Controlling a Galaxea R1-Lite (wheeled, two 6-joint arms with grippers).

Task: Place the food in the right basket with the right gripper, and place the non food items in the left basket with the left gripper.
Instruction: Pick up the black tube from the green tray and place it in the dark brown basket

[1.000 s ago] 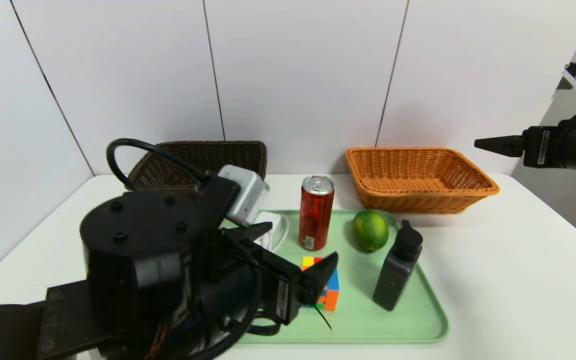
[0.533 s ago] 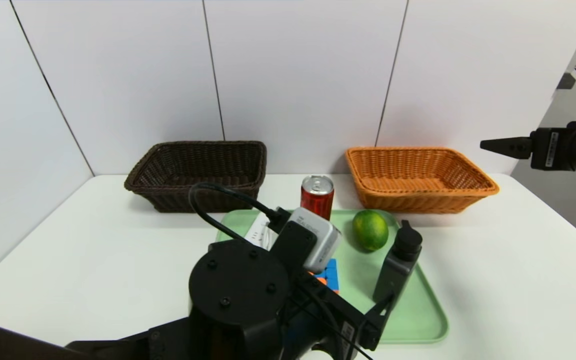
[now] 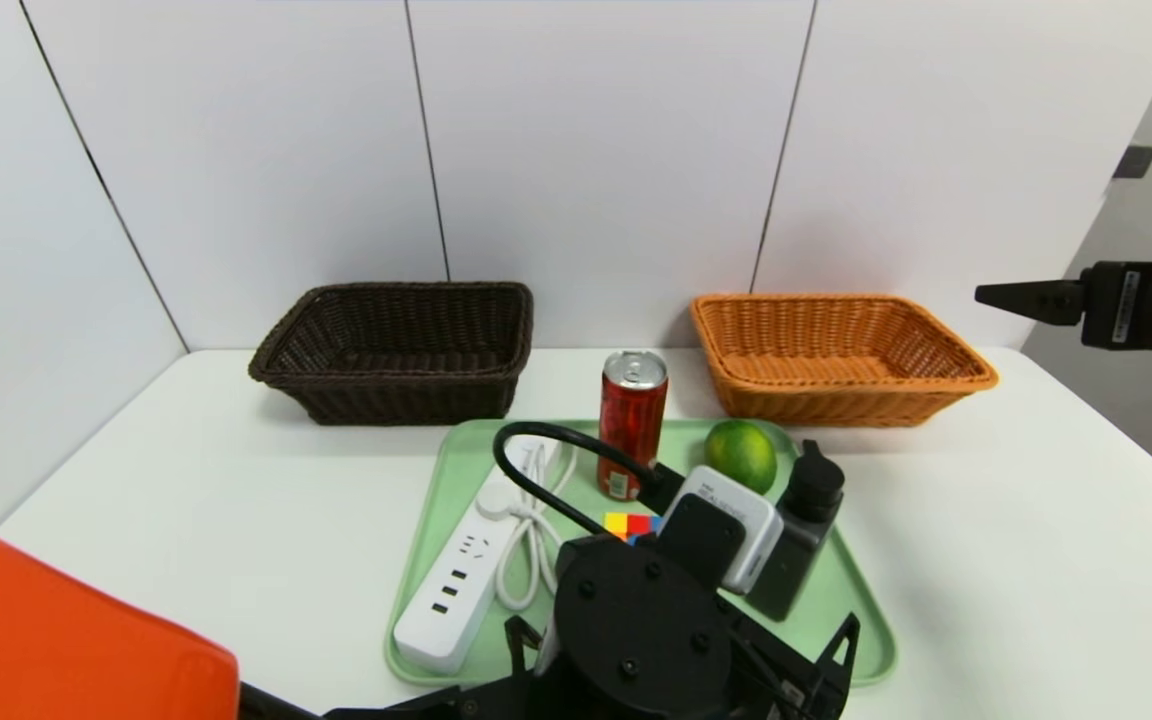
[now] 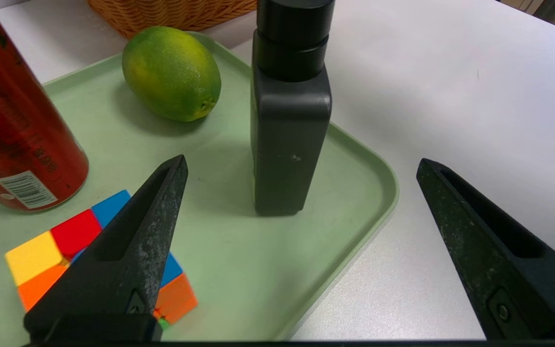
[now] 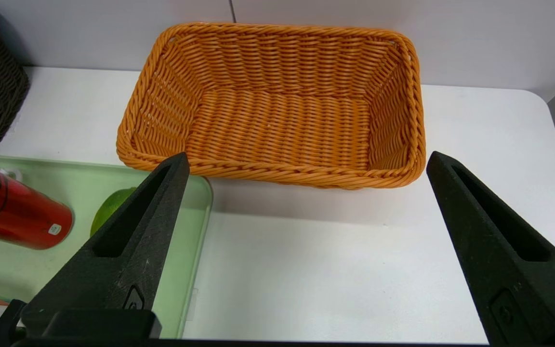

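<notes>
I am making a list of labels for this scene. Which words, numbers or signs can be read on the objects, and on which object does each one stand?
No text can be read with certainty.
Red can: a white barcode sticker and dark print, too small to read.
Red can, right wrist view: a large dark logo, only partly visible, not readable.
White camera box on the left arm: a small line of print, blurred.
Power strip, black bottle: no text seen.

Bright, even overhead light, soft shadows pooling under the dark bottle and lime. Mild sheen on the red can. Lower frame blurs on the near arm.
</notes>
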